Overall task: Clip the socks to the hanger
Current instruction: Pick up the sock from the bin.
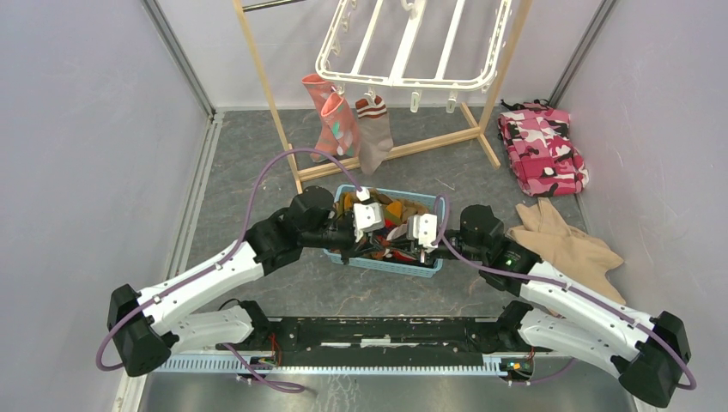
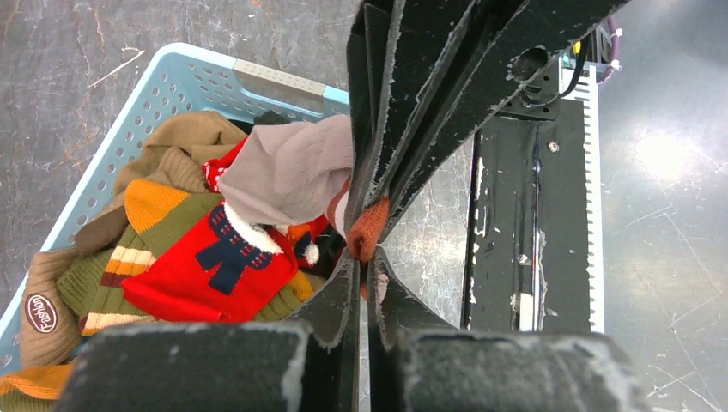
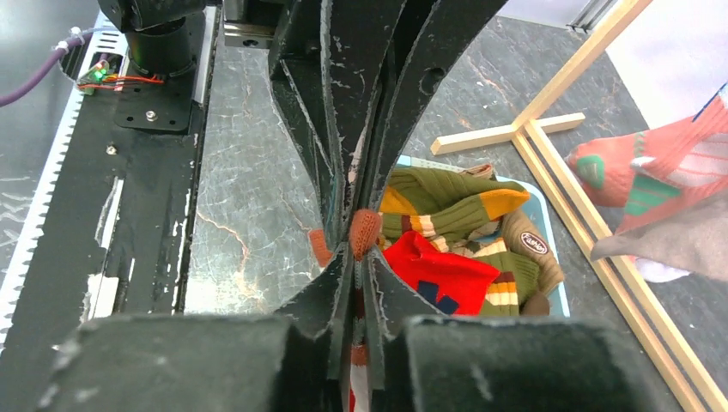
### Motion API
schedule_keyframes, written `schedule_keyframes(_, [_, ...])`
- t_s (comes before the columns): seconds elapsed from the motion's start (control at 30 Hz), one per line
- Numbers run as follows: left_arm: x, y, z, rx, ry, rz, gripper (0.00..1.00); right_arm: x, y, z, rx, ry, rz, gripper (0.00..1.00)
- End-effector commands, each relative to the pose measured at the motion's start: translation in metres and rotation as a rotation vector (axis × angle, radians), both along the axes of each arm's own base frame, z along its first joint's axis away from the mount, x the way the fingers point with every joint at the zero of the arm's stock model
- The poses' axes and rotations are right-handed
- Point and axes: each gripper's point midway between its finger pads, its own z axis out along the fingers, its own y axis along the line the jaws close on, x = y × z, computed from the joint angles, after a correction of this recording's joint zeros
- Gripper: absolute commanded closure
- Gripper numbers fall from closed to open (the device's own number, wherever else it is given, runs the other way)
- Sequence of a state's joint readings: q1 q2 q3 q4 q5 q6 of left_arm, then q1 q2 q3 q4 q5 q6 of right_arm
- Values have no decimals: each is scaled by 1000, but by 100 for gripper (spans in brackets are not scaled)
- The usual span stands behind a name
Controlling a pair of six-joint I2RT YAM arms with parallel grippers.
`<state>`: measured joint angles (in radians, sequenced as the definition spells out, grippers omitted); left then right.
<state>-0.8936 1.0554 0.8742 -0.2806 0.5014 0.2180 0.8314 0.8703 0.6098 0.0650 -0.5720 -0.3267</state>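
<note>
My left gripper (image 2: 367, 257) and right gripper (image 3: 356, 257) meet tip to tip over the blue basket (image 1: 391, 267). Both are shut on one grey-brown sock (image 2: 292, 172), pinching its orange-brown knit edge (image 3: 363, 232). The orange-brown edge shows between the right fingers. In the top view the left gripper (image 1: 385, 230) and right gripper (image 1: 403, 240) hover just above the sock pile. The white hanger (image 1: 412, 43) hangs at the back. Two salmon-pink socks (image 1: 336, 124) and a grey-brown sock (image 1: 373, 133) hang from its front clips.
The basket holds several socks, among them a red one with a navy pattern (image 2: 206, 257) and olive striped ones (image 3: 446, 202). The wooden stand (image 1: 275, 112) carries the hanger. A pink camouflage cloth (image 1: 541, 150) and a tan garment (image 1: 567, 240) lie at the right.
</note>
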Motion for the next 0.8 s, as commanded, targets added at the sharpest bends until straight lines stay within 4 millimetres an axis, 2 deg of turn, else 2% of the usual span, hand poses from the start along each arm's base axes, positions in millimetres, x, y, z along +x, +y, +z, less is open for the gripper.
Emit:
schedule_keyframes(0.0, [2,-7,23,-76,-54,-26,98,-5,4,35,72,-67,39,95])
schedule_keyframes(0.1, [5,-5,24,-94,-54,2,97,-8,2,39,89,-72,41,100])
schedule_keyframes(0.2, [7,-2,25,-133,-57,36,94,-7,-2,44,113,-76,13,100])
schedule_keyframes(0.27, [7,2,30,-183,-75,63,82,-6,-7,52,144,-98,-17,100])
schedule_keyframes(0.33, [6,6,35,-250,-90,88,79,-2,-14,61,189,-116,-66,100])
schedule_keyframes(0.37, [5,9,39,-290,-101,98,70,-1,-17,66,214,-123,-88,100])
schedule_keyframes(0.47, [0,18,50,-430,-130,134,52,1,-24,79,280,-133,-135,100])
schedule_keyframes(0.57, [-4,31,58,-588,-164,178,23,0,-29,93,346,-131,-154,100])
schedule_keyframes(0.63, [-7,42,74,-703,-208,201,3,-1,-30,101,388,-118,-159,100])
schedule_keyframes(0.77, [-4,61,76,-850,-236,282,0,-6,-27,111,461,-75,-135,100])
